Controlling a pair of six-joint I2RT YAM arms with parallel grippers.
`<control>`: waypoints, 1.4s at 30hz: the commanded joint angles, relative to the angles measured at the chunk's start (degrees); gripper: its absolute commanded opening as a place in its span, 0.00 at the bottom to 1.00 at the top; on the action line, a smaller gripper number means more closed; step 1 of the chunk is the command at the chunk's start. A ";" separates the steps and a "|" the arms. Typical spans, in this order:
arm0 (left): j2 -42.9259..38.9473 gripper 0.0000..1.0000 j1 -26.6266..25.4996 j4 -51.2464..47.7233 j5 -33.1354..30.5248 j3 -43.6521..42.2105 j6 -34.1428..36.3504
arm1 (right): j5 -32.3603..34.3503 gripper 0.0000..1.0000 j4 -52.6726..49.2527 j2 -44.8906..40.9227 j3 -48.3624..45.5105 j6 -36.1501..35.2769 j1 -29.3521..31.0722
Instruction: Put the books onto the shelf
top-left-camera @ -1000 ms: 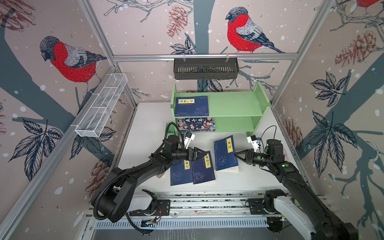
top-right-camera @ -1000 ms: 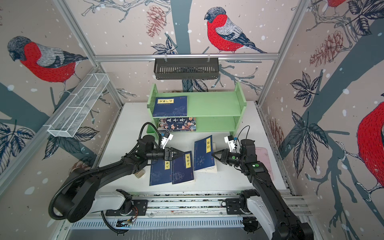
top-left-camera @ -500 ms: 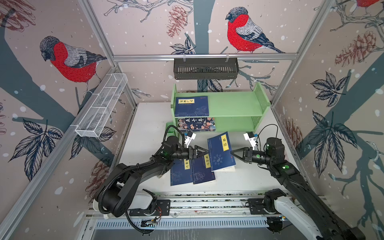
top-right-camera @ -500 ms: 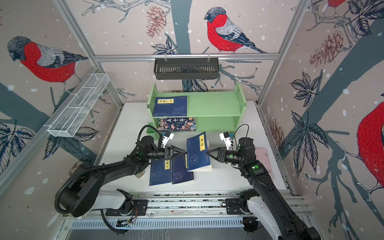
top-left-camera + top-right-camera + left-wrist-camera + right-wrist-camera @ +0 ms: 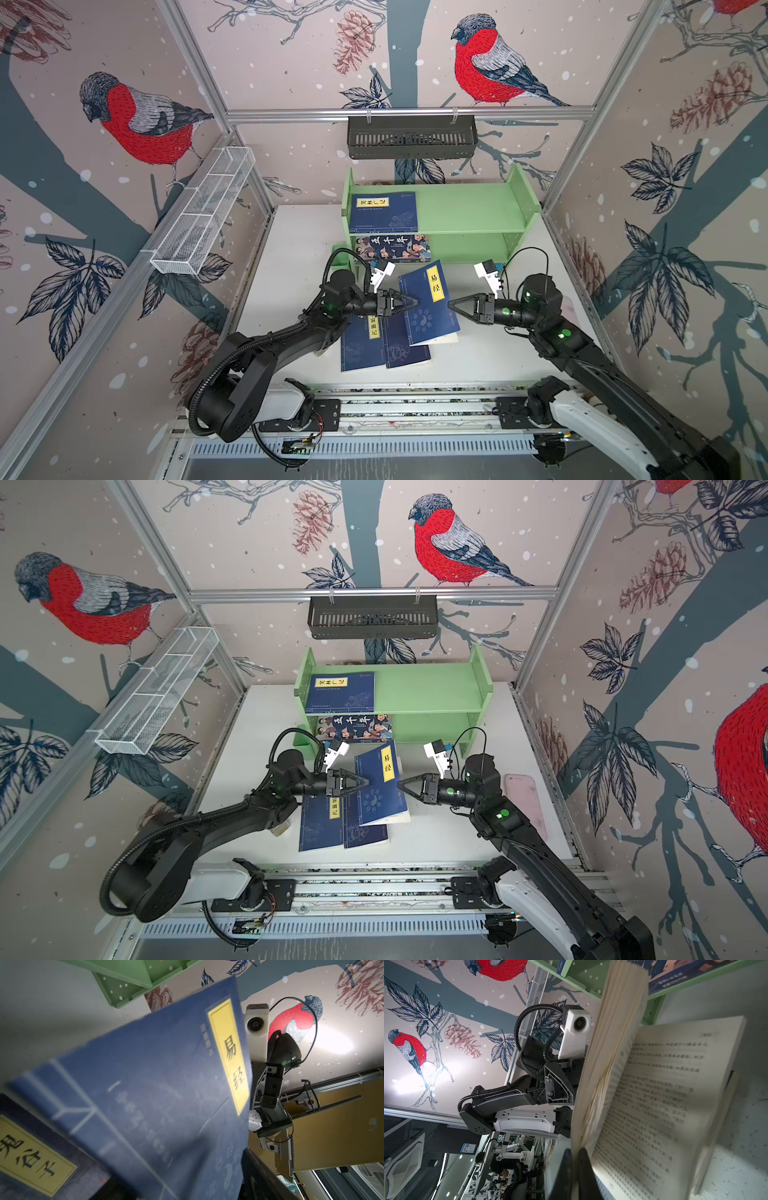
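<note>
Holding a navy book [image 5: 428, 309] tilted, pages fanning, just in front of the green shelf [image 5: 465, 208]: right tool [image 5: 451, 304] pinches its page edge; left tool [image 5: 415, 300] meets the spine, grip unclear. Seemingly mid-lift; next needs a firm spine hold before shelving.

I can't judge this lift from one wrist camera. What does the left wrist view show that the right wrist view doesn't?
Only the left wrist view: the raised navy-blue paperback from its cover side, with its yellow title label readable, a second navy-blue paperback lying flat below it, and the right arm.
Only the right wrist view: that book's underside, hanging open on its printed pages with the page edges fanned, plus the white wire mesh basket and the left arm.
Both: the raised paperback and a corner of the light green two-tier shelf.
</note>
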 commanded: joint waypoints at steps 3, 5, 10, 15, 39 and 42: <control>-1.38 0.44 0.12 4.79 4.62 0.78 -3.16 | 2.06 0.00 1.45 0.73 0.74 -2.07 1.78; -1.82 0.33 0.20 4.60 4.76 0.78 -3.27 | 2.51 0.00 1.08 0.56 0.53 -2.35 1.81; -2.55 0.10 0.99 2.12 4.06 1.03 -2.30 | 6.29 0.38 -4.40 0.56 0.52 -5.01 1.01; -4.08 0.00 1.65 -5.43 4.30 2.87 2.79 | 11.36 0.71 -12.28 -1.44 1.15 -8.46 -3.93; -5.22 0.00 8.41 -16.38 6.76 28.43 13.01 | 20.86 0.97 10.33 -14.40 3.05 -0.48 -3.23; -5.30 0.00 9.78 -17.28 0.94 28.55 10.52 | 25.29 0.97 15.19 -13.02 2.20 -0.50 2.48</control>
